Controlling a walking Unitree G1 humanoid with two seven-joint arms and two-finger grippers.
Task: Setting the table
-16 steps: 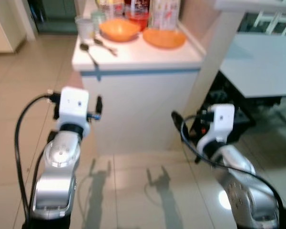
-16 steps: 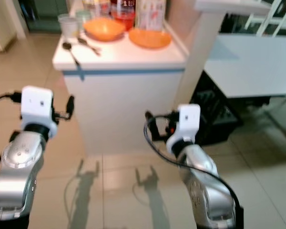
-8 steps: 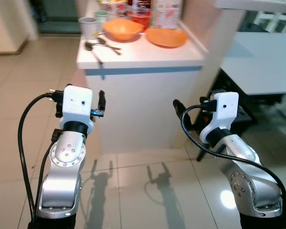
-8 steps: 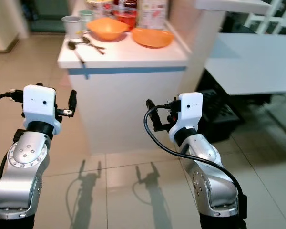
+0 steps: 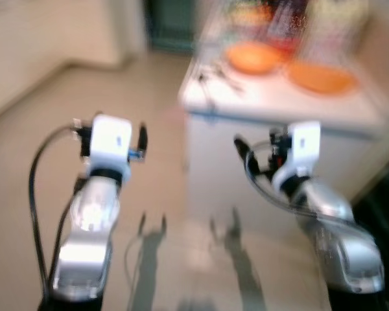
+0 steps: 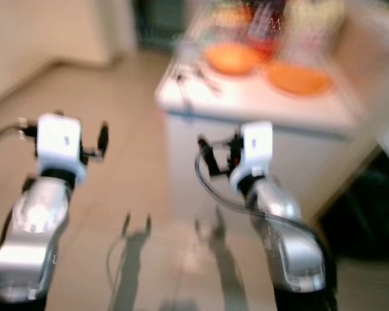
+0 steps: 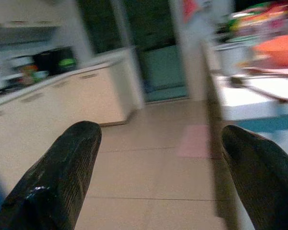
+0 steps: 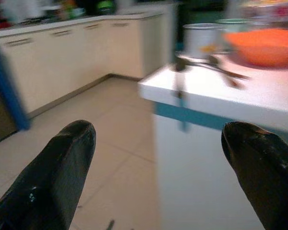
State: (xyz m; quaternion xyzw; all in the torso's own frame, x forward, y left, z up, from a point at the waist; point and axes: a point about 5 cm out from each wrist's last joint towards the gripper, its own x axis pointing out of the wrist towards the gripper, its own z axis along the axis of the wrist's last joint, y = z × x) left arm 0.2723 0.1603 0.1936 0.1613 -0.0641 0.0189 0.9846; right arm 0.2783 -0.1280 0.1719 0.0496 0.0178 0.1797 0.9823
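Observation:
The head views are blurred by motion. A white counter (image 5: 272, 103) stands ahead to the right, carrying an orange bowl (image 5: 251, 58), an orange plate (image 5: 321, 76) and spoons (image 5: 215, 76). In the right wrist view the bowl (image 8: 266, 45), a pale cup (image 8: 201, 39) and the spoons (image 8: 216, 67) lie near the counter's edge. My left gripper (image 7: 158, 134) is open and empty, raised over the floor left of the counter. My right gripper (image 8: 158, 129) is open and empty too, held in front of the counter's side, short of it.
Beige tiled floor (image 5: 65, 129) spreads to the left and ahead. Cream kitchen cabinets (image 7: 72, 96) run along the far wall, beside a dark doorway (image 7: 153, 43). Bottles and packages (image 5: 292, 16) stand at the back of the counter.
The whole picture has swung and blurred, so the camera has turned left; the counter now sits further right. Both arms keep the same raised pose, fingers apart.

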